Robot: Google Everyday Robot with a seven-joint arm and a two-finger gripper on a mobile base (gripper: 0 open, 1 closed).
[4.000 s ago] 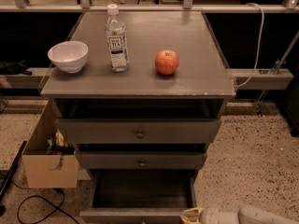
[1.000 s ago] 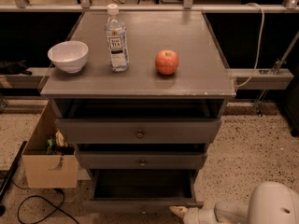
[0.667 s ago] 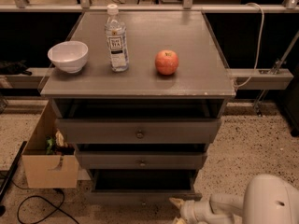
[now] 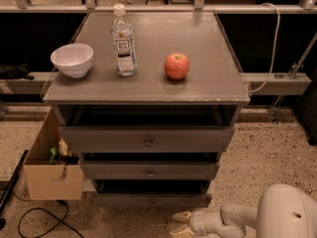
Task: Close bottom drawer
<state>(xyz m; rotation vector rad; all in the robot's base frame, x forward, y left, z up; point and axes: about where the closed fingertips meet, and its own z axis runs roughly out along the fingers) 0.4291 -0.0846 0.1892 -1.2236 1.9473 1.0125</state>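
Evidently, at base of cabinet (image 4: 148, 143), we judge bottom drawer (image 4: 151, 200) nearly shut, front maybe slightly proud. Risk: off-centre shove skews it, jams.

Hand (image 4: 179, 224) low, front-right of cabinet, fingers (image 4: 181, 215) spread, empty; could snag panel edge.

Room: floor (image 4: 277, 152) right of cabinet; cardboard box (image 4: 52, 180) left.

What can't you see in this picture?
- Inside the bottom drawer: camera view, hidden by shadow and the middle drawer above.
- End effector, low in front of the cabinet: partly cut off by the bottom edge.
- Bottle label words: too small.
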